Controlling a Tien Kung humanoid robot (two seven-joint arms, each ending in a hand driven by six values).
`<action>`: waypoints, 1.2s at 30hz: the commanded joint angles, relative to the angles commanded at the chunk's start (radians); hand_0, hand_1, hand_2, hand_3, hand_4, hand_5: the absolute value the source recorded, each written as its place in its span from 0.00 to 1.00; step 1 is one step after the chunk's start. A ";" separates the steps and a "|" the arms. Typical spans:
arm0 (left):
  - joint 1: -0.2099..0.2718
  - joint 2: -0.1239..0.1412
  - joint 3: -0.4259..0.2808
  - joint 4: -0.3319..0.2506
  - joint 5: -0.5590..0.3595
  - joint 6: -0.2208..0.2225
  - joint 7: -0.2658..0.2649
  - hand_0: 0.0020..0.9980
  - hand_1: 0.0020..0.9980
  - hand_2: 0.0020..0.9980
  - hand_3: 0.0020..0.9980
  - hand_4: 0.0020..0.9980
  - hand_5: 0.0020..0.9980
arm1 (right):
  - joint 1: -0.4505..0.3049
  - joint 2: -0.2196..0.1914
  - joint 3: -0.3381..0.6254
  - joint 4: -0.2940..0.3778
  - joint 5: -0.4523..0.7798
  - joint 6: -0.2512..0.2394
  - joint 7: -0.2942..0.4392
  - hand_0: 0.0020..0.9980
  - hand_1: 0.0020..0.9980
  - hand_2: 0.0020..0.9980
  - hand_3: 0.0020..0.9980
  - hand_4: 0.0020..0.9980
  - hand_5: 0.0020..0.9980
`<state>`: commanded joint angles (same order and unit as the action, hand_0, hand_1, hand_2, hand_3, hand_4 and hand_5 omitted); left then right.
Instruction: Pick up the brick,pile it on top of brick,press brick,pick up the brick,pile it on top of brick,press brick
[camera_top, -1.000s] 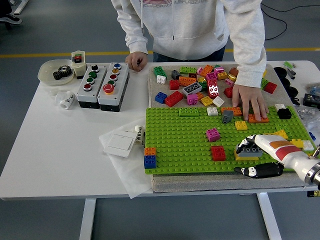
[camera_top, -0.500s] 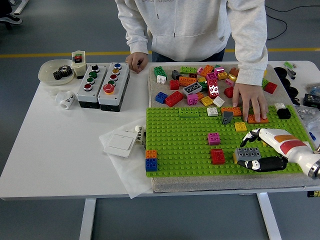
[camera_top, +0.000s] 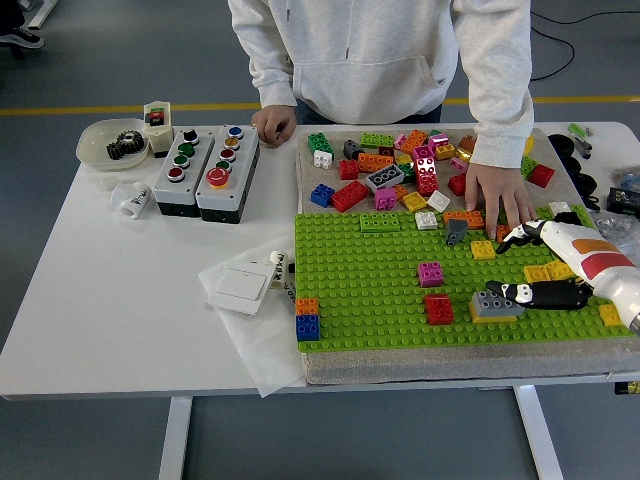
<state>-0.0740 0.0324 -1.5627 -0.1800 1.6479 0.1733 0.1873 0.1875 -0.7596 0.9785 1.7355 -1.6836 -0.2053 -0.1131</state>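
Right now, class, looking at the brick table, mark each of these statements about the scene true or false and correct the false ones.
1. The grey brick sits on a yellow brick on the green baseplate. True.
2. The right hand comes in from the picture's left. False: it enters from the right edge.
3. A person's hand rests by the loose brick pile. True.
4. The orange brick sits under the blue brick. False: the orange one is on top.
5. The red brick stands on the baseplate. True.
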 joint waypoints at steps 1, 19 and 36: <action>0.000 0.000 0.001 0.000 -0.001 0.000 0.000 0.78 0.79 0.84 0.62 0.66 0.69 | 0.000 0.002 0.001 -0.004 0.001 -0.006 0.000 0.69 0.66 0.71 0.59 0.90 0.53; 0.001 0.001 0.014 0.000 -0.006 0.000 0.009 0.78 0.79 0.84 0.62 0.66 0.69 | 0.006 0.036 0.002 -0.081 0.134 -0.119 0.002 0.72 0.70 0.74 0.65 0.91 0.53; -0.002 0.003 0.029 0.000 -0.017 -0.002 0.011 0.78 0.80 0.84 0.62 0.66 0.69 | 0.007 0.053 0.001 -0.103 0.204 -0.135 0.014 0.73 0.71 0.75 0.66 0.90 0.53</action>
<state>-0.0764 0.0352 -1.5335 -0.1800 1.6313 0.1711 0.1981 0.1946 -0.7061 0.9797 1.6324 -1.4799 -0.3401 -0.0995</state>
